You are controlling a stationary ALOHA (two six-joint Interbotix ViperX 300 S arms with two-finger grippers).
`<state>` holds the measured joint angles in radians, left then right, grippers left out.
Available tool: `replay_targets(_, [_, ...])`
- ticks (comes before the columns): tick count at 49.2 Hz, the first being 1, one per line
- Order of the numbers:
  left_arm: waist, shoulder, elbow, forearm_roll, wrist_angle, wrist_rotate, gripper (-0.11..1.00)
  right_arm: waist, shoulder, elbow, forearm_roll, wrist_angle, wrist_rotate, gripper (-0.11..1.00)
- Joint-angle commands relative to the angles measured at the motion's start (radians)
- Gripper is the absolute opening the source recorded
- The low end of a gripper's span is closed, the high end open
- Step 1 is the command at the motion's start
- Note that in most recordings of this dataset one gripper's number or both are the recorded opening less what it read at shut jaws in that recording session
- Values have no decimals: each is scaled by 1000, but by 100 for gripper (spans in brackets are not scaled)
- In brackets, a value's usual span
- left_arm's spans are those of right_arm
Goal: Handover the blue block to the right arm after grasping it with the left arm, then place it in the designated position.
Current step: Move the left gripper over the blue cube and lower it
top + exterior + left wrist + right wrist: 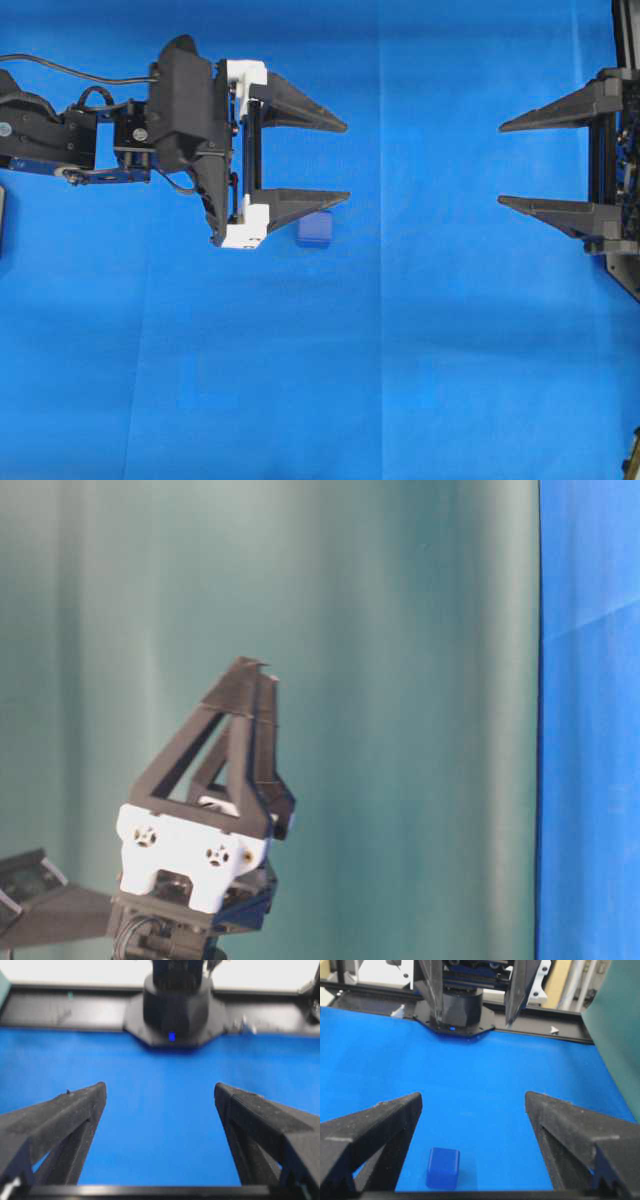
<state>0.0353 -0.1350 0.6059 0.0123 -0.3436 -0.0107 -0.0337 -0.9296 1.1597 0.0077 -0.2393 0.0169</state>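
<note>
- The surface (400, 380) fills your overhead view, covered edge to edge in blue cloth, with a faint fold line running top to bottom just right of centre.
- Your left arm (120, 135) comes in from the left edge of the overhead view, its boxy black wrist and white bracket sitting in the upper left quarter.
- The left gripper (345, 161) points toward the right of that frame with its jaws spread wide and nothing between them; the left wrist view shows only bare blue cloth between the two fingers.
- Your right arm (615, 170) is at the right edge of the overhead view. The right gripper (501, 163) faces left, jaws equally wide apart and empty, well apart from the left one.
- The blue block (314, 229) rests on the cloth just below the lower left finger in the overhead view, outside the jaw gap. In the right wrist view it sits at the bottom, left of centre.
- You look to be in the approach step: the block is not yet grasped, so handover and placing are still ahead.
- Next, you would need to shift the left gripper toward the bottom of the overhead frame so the block falls between the fingers, lower it to the cloth, then close. The gripper sits well above the surface.
</note>
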Motion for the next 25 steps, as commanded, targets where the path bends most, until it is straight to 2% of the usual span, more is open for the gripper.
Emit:
replay_targets(1, [0, -9, -49, 2, 95, -3, 93, -2, 6, -26, 2, -11, 2, 97])
replay_targets(11, [-3, 0, -192, 2, 491, 0, 93, -2, 6, -26, 2, -8, 2, 97])
replay_targets(25, [-3, 80, -387, 2, 930, -2, 93, -2, 9, -26, 0, -2, 2, 97])
